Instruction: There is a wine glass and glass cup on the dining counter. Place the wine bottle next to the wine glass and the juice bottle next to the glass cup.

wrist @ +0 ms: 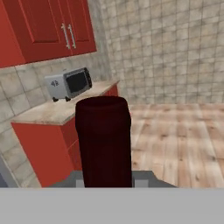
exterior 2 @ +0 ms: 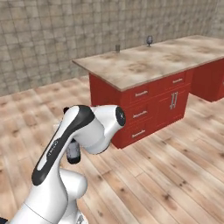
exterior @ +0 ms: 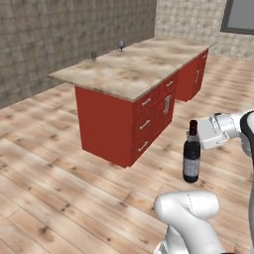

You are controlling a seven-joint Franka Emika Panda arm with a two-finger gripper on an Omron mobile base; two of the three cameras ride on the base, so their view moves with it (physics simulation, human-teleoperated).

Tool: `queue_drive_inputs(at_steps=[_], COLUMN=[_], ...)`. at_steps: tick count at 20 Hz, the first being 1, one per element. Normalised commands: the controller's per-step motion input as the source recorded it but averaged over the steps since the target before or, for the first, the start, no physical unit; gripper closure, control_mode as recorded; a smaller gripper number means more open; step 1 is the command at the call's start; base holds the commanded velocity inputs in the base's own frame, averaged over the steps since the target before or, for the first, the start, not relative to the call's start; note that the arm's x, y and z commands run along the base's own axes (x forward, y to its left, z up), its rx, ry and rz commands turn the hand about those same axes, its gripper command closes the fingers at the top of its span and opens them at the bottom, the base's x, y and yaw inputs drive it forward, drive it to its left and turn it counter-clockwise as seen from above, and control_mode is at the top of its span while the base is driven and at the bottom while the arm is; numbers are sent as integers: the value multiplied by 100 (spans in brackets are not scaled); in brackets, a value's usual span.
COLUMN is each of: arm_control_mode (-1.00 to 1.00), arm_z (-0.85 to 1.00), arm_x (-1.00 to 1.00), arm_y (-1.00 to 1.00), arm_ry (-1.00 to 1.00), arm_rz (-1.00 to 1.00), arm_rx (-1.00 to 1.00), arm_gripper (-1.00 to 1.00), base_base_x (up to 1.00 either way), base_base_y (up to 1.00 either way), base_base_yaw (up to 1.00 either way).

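My gripper (exterior: pixel 194 133) is shut on the neck of the wine bottle (exterior: pixel 191 159), a dark bottle with a dark red capsule and a pale label. It hangs upright over the wooden floor, well short of the dining counter (exterior: pixel 130 74). The capsule (wrist: pixel 103 140) rises close in the hand view. From the right, the arm hides much of the bottle. The wine glass (exterior: pixel 121 45) (exterior 2: pixel 149 40) stands at the counter's far edge. The glass cup (exterior: pixel 93 56) (exterior 2: pixel 117 47) stands near the far corner, apart from it. The juice bottle is out of view.
The counter's red base has drawers and a door (exterior: pixel 166 104) facing the robot. Open wooden floor (exterior: pixel 59 163) lies between us. A tiled wall (exterior 2: pixel 52 35) runs behind the counter. In the hand view, a toaster oven (wrist: pixel 68 83) sits on another counter under red wall cabinets (wrist: pixel 43 26).
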Motion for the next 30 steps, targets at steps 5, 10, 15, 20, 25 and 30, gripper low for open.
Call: queue_drive_inputs(at_steps=[5,10,15,20,25,30], arm_control_mode=[100,100,100,100,100,100], arm_z=[0,0,0,0,0,0], arm_x=[0,0,0,0,0,0], arm_y=[0,0,0,0,0,0], arm_ry=[0,0,0,0,0,0], arm_rz=[0,0,0,0,0,0], arm_rx=[0,0,0,0,0,0], arm_gripper=[100,100,100,100,100,100], base_base_x=[86,85,85,86,86,86], base_base_y=[48,50,50,48,48,48], base_base_yaw=[-4,-4,-4,-6,-7,-7])
